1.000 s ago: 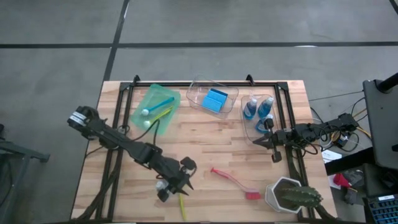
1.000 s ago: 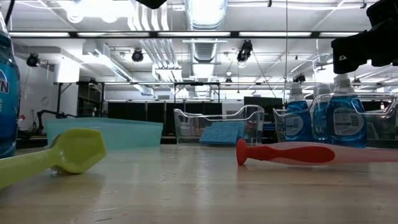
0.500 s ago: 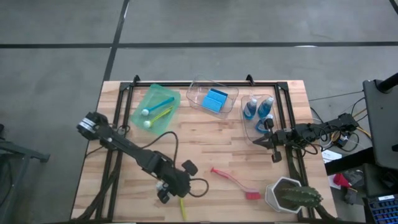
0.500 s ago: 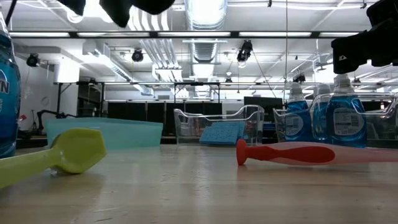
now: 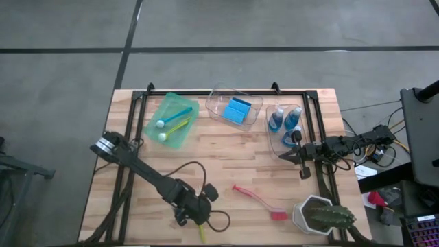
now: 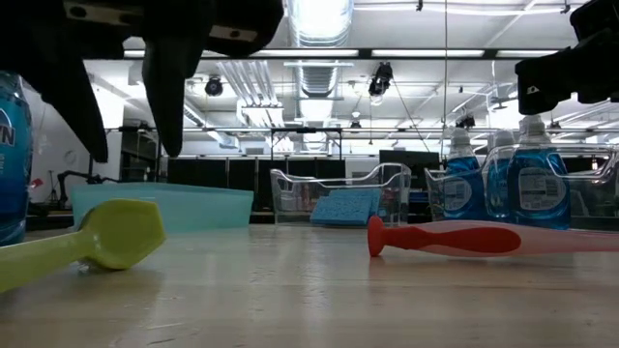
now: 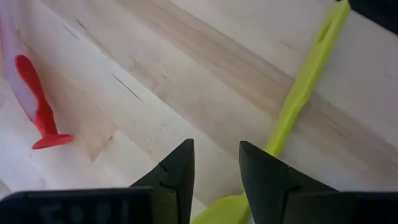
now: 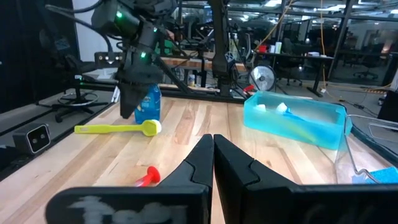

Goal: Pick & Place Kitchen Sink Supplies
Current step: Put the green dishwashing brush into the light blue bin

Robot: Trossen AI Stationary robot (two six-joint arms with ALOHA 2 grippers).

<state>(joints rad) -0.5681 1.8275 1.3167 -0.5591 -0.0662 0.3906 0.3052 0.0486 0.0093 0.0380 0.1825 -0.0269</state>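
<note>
— What carries the things?
— A wooden table (image 5: pixel 226 168). At its far edge stand a green bin (image 5: pixel 171 121) and two clear bins (image 5: pixel 235 106).
— And near the front edge?
— A red brush (image 5: pixel 259 202), a yellow-green brush (image 7: pixel 297 106), a blue bottle (image 8: pixel 147 103), and a potted cactus (image 5: pixel 322 215) at the front right corner.

The table (image 5: pixel 226 161) is pale, matt planked wood, the yellow-green brush (image 7: pixel 298 99) and red brush (image 6: pixel 455 239) smooth glossy plastic, the bins (image 6: pixel 387 179) clear glossy plastic.

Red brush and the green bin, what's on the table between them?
Nothing: in the high view, only bare wood lies between the red brush and the green bin.
</note>
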